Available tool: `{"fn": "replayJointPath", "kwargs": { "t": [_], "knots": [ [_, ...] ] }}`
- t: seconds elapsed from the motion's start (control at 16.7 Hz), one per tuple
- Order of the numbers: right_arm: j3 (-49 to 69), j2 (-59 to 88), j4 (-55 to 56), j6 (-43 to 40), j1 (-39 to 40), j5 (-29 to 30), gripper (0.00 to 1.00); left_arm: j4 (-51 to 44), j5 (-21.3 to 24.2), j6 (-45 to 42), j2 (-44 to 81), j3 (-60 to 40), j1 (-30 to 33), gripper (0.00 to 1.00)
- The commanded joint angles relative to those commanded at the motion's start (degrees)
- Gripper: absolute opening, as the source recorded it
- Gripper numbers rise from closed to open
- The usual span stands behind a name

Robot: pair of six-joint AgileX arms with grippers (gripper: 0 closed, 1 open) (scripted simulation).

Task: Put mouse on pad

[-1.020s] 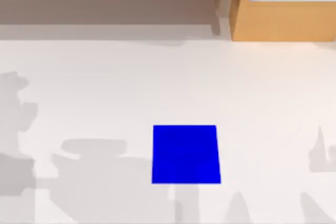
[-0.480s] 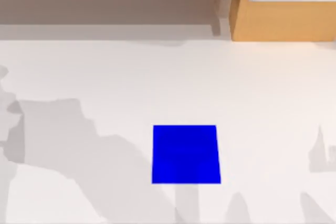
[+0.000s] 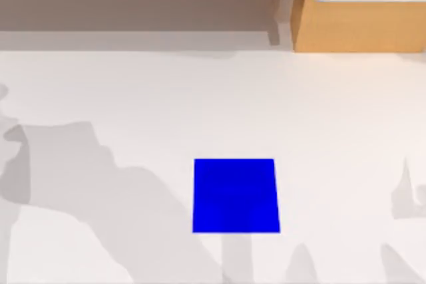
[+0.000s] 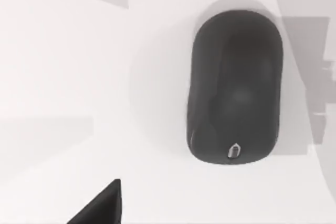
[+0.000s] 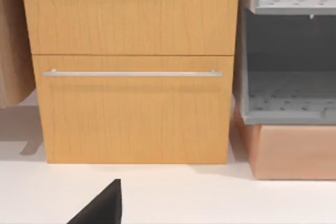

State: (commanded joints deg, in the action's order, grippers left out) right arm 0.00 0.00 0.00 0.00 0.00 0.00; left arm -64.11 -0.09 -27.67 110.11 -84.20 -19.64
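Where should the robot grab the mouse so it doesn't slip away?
Probably across its middle, coming straight down from above. The mouse lies flat on the white table, a rounded oblong with long, nearly straight sides. Pinching those two long sides gives the gripper the narrowest span; the curved ends would likely slide out.

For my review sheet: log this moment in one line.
mouse: on table, ungrasped | pad: bare | left gripper: above mouse | step: pre-grasp

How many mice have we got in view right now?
1. The mouse lies on the white table below the left wrist camera. The pad is bare.
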Motion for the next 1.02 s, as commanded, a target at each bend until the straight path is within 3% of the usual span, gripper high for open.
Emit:
{"fn": "replayJointPath", "kwargs": {
  "t": [0.48,0.78,1.02],
  "knots": [
    [0.0,0.0,0.0,0.0,0.0,0.0,1.0,18.36,0.06,-0.35,7.04,10.92,-0.34,1.0],
    [0.0,0.0,0.0,0.0,0.0,0.0,1.0,19.77,0.06,-0.38,7.68,11.99,-0.38,1.0],
    [0.0,0.0,0.0,0.0,0.0,0.0,1.0,19.77,0.06,-0.38,7.68,11.99,-0.38,0.7]
  ]
}}
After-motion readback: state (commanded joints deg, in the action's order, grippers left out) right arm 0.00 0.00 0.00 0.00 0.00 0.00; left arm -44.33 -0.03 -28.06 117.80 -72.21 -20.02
